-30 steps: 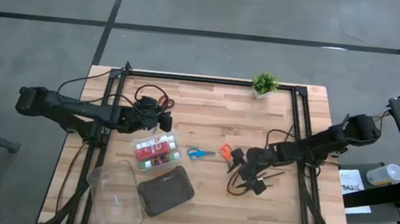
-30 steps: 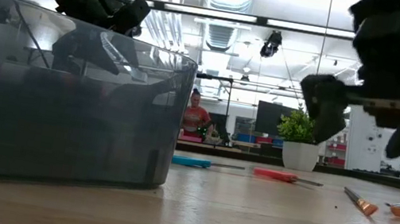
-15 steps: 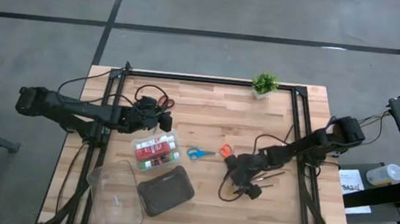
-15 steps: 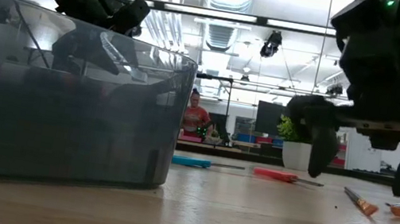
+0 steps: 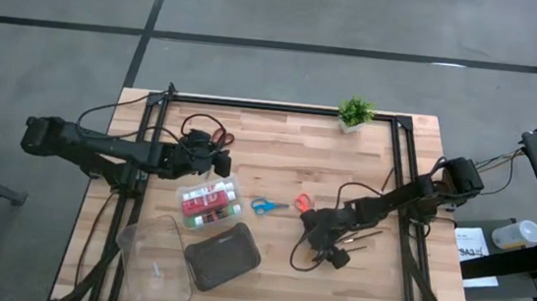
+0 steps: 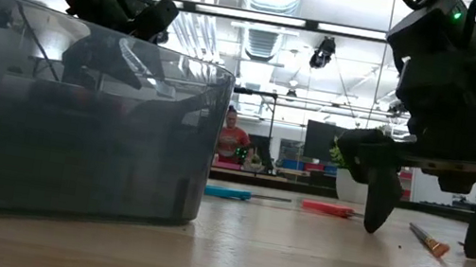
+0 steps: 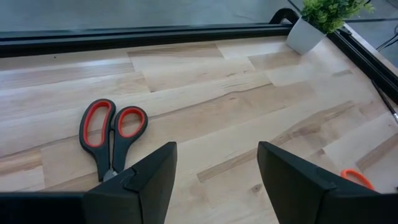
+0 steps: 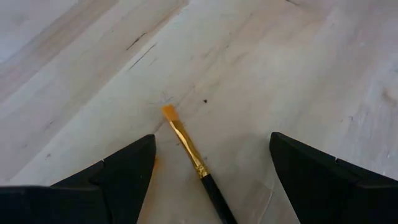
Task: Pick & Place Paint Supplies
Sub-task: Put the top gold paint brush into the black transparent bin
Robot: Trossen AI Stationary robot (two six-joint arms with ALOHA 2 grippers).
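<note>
On the wooden table (image 5: 276, 176), the right gripper (image 8: 210, 171) is standing spread wide over a brush (image 8: 194, 159), fingertips almost touching the wood, holding nothing, arm reaching inward.

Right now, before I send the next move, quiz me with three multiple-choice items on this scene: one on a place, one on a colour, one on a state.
1. Where is the potted plant?
A. the table's far edge
B. inside the clear box
C. on the dark case

2. What colour are the handles of the scissors ahead of the left tool?
A. blue
B. red
C. green

3. How is the right tool set over the brush?
A. shut on it
B. open, brush between its fingers
C. open, with no brush in sight

Key: 1 A, the high view shows it there. 2 B, red loops in the left wrist view. 3 B, fingers stand apart either side.
</note>
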